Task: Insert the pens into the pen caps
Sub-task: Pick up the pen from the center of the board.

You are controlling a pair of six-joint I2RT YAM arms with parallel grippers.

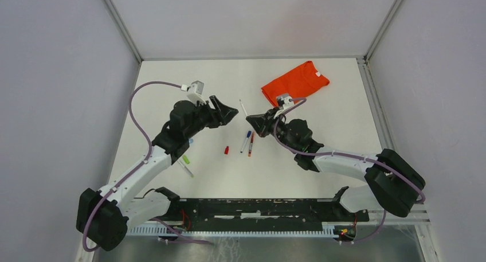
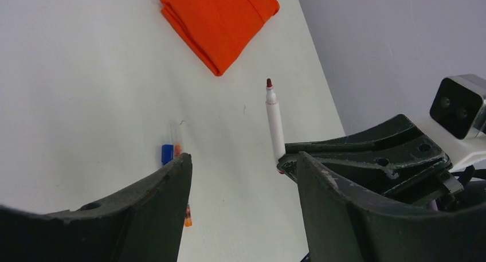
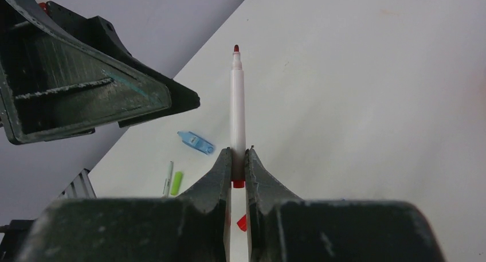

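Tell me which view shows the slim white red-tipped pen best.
The right wrist view: the slim white red-tipped pen stands central and sharp, clamped in the right gripper. The left wrist view shows it smaller; the top external view, only a thin line.

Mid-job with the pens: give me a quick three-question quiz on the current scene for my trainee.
1. True or false: the right claw is shut on the red-tipped pen near its back end, with the tip bare.
2. The left claw is: A) shut on a cap, B) open and empty, C) shut on a pen.
3. Fill in: in the top view, the loose red cap lies on the table to the ___ of the blue pen and the orange pen.
Key: 1 true; 2 B; 3 left.
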